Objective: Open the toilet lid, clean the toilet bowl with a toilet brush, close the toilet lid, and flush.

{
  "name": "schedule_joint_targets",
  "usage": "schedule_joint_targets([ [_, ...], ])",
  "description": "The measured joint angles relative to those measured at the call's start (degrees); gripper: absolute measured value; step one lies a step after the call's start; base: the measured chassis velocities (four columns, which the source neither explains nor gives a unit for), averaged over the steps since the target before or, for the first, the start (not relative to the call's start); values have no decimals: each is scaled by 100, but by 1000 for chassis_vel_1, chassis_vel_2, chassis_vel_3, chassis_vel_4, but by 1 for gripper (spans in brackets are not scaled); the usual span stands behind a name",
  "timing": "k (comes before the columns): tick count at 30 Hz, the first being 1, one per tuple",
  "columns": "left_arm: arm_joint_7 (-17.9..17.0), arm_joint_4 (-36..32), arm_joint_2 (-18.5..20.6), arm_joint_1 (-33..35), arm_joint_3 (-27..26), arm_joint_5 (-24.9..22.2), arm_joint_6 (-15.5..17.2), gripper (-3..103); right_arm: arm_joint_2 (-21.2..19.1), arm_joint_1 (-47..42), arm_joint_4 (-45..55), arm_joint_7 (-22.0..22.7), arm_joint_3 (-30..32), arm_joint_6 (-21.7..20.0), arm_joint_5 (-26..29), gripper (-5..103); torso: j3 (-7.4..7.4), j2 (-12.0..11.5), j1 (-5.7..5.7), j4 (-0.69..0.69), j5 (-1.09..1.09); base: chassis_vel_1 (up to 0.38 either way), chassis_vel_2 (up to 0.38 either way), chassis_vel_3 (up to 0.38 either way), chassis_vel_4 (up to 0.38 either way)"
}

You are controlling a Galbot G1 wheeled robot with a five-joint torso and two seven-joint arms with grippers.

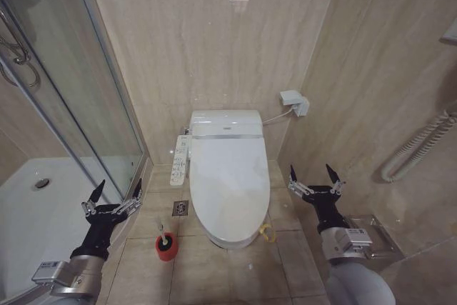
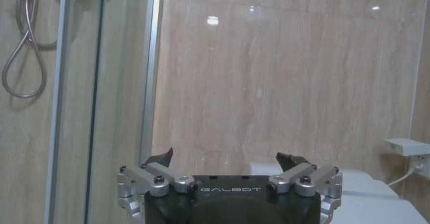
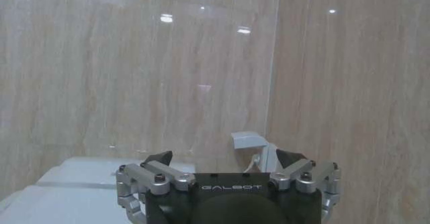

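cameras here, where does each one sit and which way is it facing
Head view: high on the robot, looking forward and down at the closed toilet lid, the toilet brush on the floor, and both arms with the left gripper and right gripper open.
Left wrist view: behind the left gripper, facing the wall and shower glass.
Right wrist view: behind the right gripper, facing the wall corner.
Shared: both wrist views catch the wall socket.

Count: one toilet bowl (image 1: 214,237) with one toilet lid (image 1: 227,176) (closed) and one side control panel (image 1: 180,161). One toilet brush (image 1: 163,234) in one red holder (image 1: 166,247). One floor drain (image 1: 180,208). One wall outlet box (image 1: 293,101). Two grippers: left gripper (image 1: 118,188), right gripper (image 1: 312,172), both spread wide.
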Motion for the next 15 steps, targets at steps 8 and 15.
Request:
schedule_joint_targets([
  [8, 0, 0, 0, 2, 0, 0, 0, 100, 0, -2, 0, 0, 0, 0, 0, 100, -3, 2, -6, 0, -1, 140, -137, -141, 141],
  [15, 0, 0, -1, 3, 0, 0, 0, 100, 0, -5, 0, 0, 0, 0, 0, 100, -4, 3, -10, -1, 1, 240, -265, -243, 230],
])
